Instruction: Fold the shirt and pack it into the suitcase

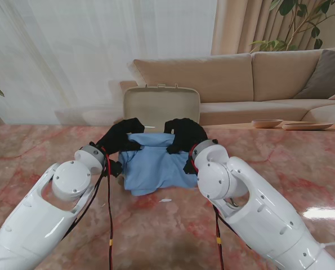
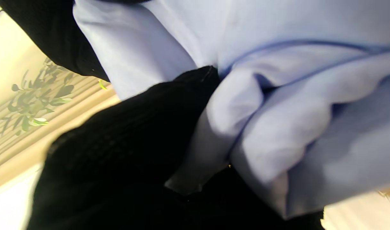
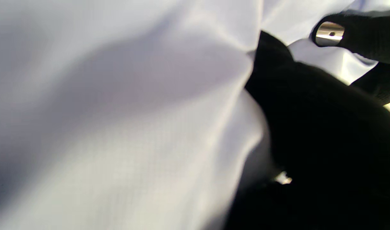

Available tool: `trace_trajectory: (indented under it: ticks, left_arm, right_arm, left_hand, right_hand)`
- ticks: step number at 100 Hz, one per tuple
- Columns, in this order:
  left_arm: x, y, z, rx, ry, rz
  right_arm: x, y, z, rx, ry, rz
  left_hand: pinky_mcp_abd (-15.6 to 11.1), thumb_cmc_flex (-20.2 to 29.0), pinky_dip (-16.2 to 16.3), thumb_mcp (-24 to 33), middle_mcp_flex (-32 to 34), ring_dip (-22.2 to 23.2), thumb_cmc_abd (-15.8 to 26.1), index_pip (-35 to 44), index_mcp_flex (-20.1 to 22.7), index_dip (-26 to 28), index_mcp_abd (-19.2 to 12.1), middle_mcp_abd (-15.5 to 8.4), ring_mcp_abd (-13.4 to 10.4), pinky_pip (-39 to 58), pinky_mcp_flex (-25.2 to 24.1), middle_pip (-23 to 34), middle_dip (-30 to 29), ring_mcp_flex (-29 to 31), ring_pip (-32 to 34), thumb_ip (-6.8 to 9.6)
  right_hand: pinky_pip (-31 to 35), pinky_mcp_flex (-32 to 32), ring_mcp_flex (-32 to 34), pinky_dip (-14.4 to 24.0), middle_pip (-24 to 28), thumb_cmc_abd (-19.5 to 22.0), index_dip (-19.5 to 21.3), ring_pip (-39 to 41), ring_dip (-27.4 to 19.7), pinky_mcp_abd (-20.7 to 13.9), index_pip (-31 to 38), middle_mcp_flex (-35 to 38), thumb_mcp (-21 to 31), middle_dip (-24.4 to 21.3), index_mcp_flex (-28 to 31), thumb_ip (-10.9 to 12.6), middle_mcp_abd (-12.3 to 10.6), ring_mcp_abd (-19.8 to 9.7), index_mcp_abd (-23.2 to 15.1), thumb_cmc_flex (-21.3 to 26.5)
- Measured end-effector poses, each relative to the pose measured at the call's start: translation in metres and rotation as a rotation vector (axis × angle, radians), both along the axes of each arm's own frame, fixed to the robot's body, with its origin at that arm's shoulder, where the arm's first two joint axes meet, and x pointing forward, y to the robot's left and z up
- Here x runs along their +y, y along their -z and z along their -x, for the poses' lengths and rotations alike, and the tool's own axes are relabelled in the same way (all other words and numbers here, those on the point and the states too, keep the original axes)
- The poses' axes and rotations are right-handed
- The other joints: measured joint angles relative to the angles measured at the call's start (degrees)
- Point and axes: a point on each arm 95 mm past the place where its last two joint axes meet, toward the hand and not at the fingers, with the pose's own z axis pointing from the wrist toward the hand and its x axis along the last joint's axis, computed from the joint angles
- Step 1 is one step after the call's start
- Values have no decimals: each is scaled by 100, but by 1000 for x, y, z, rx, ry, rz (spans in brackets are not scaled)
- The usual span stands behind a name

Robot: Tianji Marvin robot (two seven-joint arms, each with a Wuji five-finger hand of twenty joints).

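Now both hands [image 1: 122, 138] [image 1: 183, 135] pinching the shirt [image 1: 156, 166] over pink marble table [image 1: 38, 146] (sofa [image 1: 251, 76] behind).

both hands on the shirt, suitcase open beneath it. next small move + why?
Probably lower the folded shirt into the open suitcase and let go. Both the left hand and right hand grip its far edge, cloth bunched in the fingers, and the case is just beneath.
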Motion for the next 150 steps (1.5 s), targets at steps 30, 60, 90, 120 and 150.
trace_trajectory:
  ticks: [30,60,90,120,150]
  left_arm:
    - [7,16,-31,37,-69,-9]
    - [8,38,-54,89,-110,-20]
    - [7,56,-67,125,-104,-25]
    - [2,73,-79,163,-111,10]
    - [-3,81,-91,190,-126,22]
  right_arm:
    - [11,11,-27,65,-5,-5]
    - [16,29,-52,127,-12,12]
    - [15,46,-69,185,-19,26]
    - [11,60,-81,222,-8,38]
    - [8,67,-95,257,7,31]
  left_hand:
    - [7,0,9,-8,0,2,-4,0,0,2,0,0,0,0,-65,1,25,-21,0,-1]
    - [94,0,75,-68,0,26,-7,-2,0,4,0,0,-1,0,-233,2,30,-23,0,-4]
    - [195,316,152,-629,-5,65,218,-153,-88,-61,0,0,33,-133,-608,-140,30,-205,-172,-182]
    - [251,686,153,-1305,-140,66,502,-158,-232,-391,0,77,127,-321,-801,-325,24,-345,-411,-424]
    - [255,954,149,-1939,-282,43,774,-297,-298,-683,0,143,181,-453,-977,-441,-35,-494,-633,-483]
  right_hand:
    - [809,-350,0,1859,-1,16,0,2,1,93,0,0,29,6,-8,0,-6,0,0,0]
    - [822,-537,0,1859,-1,66,0,2,2,100,-6,1,87,65,-13,0,-11,0,0,0]
    - [822,-638,0,1859,-1,94,0,2,3,107,4,1,151,68,-13,0,-12,4,0,0]
    - [823,-642,0,1859,-1,172,43,-2,4,111,11,-8,167,70,-13,0,-12,7,0,1]
    - [823,-764,0,1859,-1,232,52,-4,9,149,29,-17,170,70,-10,1,-12,9,0,7]
